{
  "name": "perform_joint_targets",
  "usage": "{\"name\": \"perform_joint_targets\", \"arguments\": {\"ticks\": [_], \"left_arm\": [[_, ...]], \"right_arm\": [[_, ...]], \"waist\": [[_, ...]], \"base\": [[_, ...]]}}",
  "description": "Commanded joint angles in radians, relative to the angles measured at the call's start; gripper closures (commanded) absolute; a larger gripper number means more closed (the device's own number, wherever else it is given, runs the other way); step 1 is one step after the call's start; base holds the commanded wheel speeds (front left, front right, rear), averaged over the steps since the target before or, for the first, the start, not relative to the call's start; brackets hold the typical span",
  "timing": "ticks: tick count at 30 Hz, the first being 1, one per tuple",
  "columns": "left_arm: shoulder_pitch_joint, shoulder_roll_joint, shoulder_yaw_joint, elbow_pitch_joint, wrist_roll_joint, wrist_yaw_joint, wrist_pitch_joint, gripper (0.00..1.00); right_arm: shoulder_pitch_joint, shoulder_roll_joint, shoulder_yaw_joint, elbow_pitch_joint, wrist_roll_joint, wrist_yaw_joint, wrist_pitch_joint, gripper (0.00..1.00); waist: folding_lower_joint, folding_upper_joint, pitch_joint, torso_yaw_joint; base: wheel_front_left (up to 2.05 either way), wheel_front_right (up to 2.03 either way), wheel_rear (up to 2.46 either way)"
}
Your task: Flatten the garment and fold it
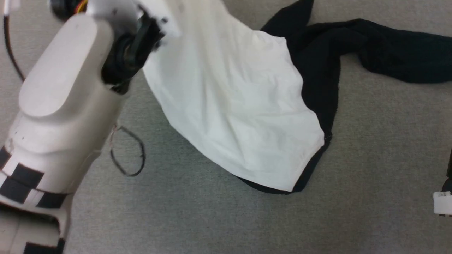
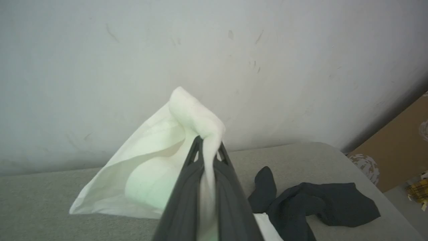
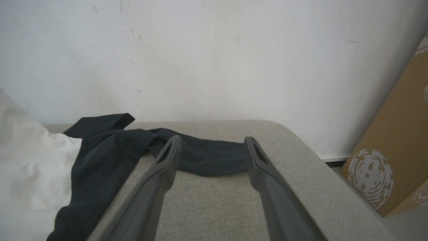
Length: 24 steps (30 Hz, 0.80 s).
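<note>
The garment's white body (image 1: pixel 233 95) is raised at its far edge and slopes down onto the grey padded surface (image 1: pixel 370 148). Its black sleeves (image 1: pixel 388 46) trail flat to the right. In the left wrist view my left gripper (image 2: pixel 209 150) is shut on a bunched fold of the garment's white cloth (image 2: pixel 197 110), which hangs from it as an open pocket. My left forearm (image 1: pixel 67 88) reaches up to that raised edge. My right gripper (image 3: pixel 213 144) hovers open with nothing in it, well above the surface, just short of a black sleeve (image 3: pixel 200 160).
A loose black cable loop (image 1: pixel 129 155) hangs from my left arm. The surface's rounded corner (image 3: pixel 294 134) meets a white wall (image 3: pixel 214 60). A brown cardboard box (image 3: pixel 394 150) leans on the floor to the right.
</note>
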Motion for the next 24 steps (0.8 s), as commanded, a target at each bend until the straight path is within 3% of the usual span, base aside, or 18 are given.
{"name": "perform_joint_targets", "arguments": {"ticks": [1,7,12,17,22,24], "left_arm": [[-0.042,-0.039,-0.001,-0.047,-0.011,0.004,0.009,1.00],[-0.090,-0.199,-0.053,-0.127,-0.037,-0.027,-0.002,1.00],[-0.049,-0.319,-0.133,-0.089,-0.066,-0.071,-0.069,1.00],[0.059,-0.341,-0.287,-0.022,-0.153,-0.125,-0.118,1.00],[0.178,-0.341,-0.501,0.009,-0.256,-0.123,-0.157,1.00],[0.198,-0.341,-0.540,0.024,-0.270,-0.120,-0.155,1.00]], "right_arm": [[-0.019,0.003,0.005,0.019,0.012,-0.001,-0.018,0.00],[-0.038,0.003,0.022,0.069,0.029,-0.001,-0.052,0.00],[-0.055,0.003,0.000,0.091,0.037,-0.001,-0.083,0.00],[-0.071,0.003,-0.064,0.086,0.027,-0.001,-0.111,0.00],[-0.066,0.003,-0.080,0.097,0.019,-0.001,-0.114,0.00],[-0.064,0.003,-0.077,0.102,0.021,-0.001,-0.113,0.00]], "waist": [[-0.0001,0.0000,0.021,-0.032],[-0.0001,0.0000,0.039,-0.074],[-0.0001,0.0000,0.047,-0.099],[-0.0001,0.0000,0.042,-0.130],[-0.0001,0.0000,0.027,-0.140],[-0.0001,0.0000,0.023,-0.140]], "base": [[0.00,0.00,0.00],[0.00,0.00,0.00],[0.00,0.00,0.00],[0.00,0.00,0.00],[0.00,0.00,0.00],[0.00,0.00,0.00]]}}
